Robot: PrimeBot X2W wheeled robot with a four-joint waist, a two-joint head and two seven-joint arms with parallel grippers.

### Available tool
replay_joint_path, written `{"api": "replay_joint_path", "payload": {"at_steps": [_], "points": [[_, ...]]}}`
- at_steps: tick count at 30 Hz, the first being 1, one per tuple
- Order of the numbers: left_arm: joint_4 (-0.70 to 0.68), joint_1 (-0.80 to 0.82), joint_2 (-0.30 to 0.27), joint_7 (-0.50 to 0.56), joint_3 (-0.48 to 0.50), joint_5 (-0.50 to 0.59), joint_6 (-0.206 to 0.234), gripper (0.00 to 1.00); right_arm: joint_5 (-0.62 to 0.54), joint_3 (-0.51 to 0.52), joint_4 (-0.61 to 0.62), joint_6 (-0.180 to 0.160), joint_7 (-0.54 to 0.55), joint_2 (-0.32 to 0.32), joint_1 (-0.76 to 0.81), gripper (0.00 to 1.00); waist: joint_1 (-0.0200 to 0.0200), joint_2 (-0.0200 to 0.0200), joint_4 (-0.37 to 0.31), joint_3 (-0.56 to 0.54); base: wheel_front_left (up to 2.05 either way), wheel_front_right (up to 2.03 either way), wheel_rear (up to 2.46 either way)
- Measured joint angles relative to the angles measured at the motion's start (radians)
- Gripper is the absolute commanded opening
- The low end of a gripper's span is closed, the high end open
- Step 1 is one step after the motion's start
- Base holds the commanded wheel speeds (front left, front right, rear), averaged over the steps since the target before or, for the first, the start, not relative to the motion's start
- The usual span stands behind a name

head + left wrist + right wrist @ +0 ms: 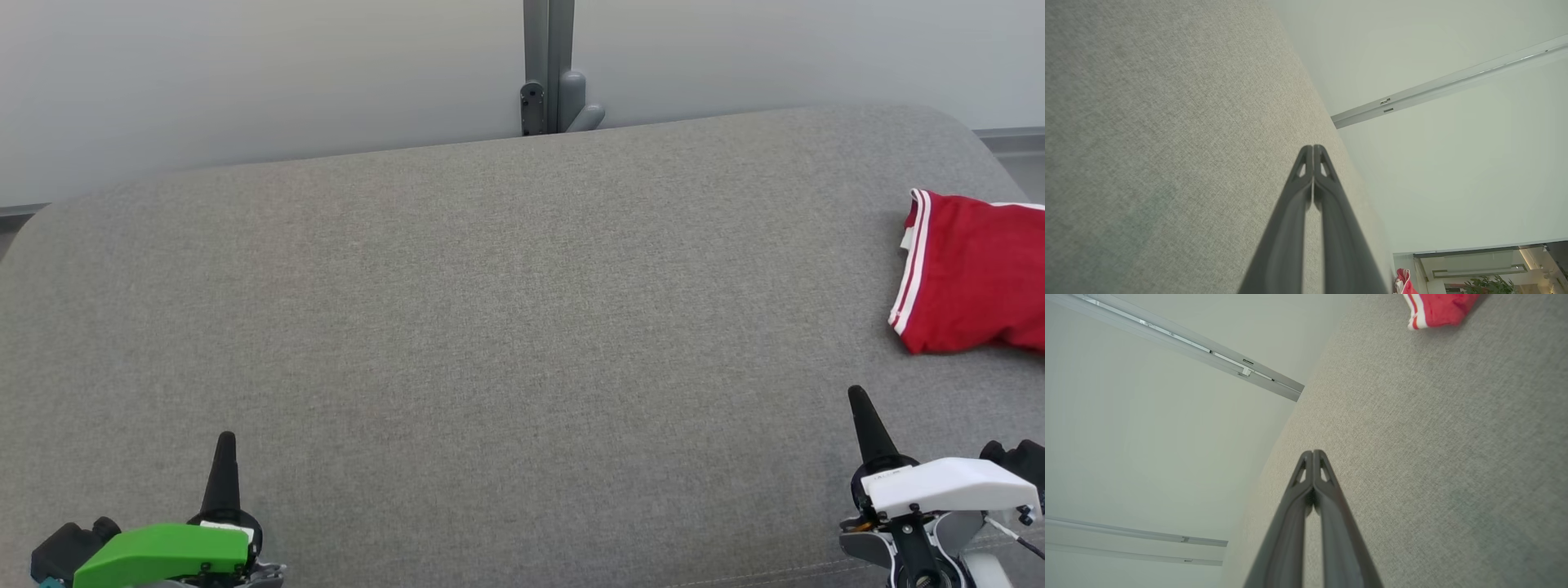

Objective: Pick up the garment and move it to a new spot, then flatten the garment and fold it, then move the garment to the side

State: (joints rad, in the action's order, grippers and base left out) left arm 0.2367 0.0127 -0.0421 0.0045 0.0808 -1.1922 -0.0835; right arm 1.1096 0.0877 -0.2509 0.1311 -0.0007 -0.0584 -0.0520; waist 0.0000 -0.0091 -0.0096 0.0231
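Head view: the garment (971,278) is cut off by the right frame edge, so we can't tell its full shape. It's red w/ white stripes along one hem, bunched, and lies at the far right of the grey fabric-topped desk (490,327). The left gripper (225,445) is at bottom left w/ a green cover, its body partly cropped. Its fingers are together in one spike, empty. The right gripper (859,400) is at lower right w/ a white cover, also closed and empty, near the garment but apart from it.

Left wrist view: we see the fingertips meeting, nothing between them, bare desk fabric behind. The garment is a tiny red/white scrap at the bottom edge, hard to make out. A blurry plant (1488,283) is beside it.

Right wrist view: tips pressed together, empty. The garment is cropped at the top edge, white-striped trim showing, well apart from the fingers.
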Motion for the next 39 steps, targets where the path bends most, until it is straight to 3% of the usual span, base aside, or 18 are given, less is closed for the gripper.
{"api": "replay_joint_path", "payload": {"at_steps": [39], "points": [[-0.007,0.047,-0.003,0.082,0.023,-0.306,-0.032,0.0,0.367,0.016,0.021,-0.001,0.08,0.006,-0.018,0.0,0.0,0.0,0.007,-0.014,0.0,0.0,0.0]]}}
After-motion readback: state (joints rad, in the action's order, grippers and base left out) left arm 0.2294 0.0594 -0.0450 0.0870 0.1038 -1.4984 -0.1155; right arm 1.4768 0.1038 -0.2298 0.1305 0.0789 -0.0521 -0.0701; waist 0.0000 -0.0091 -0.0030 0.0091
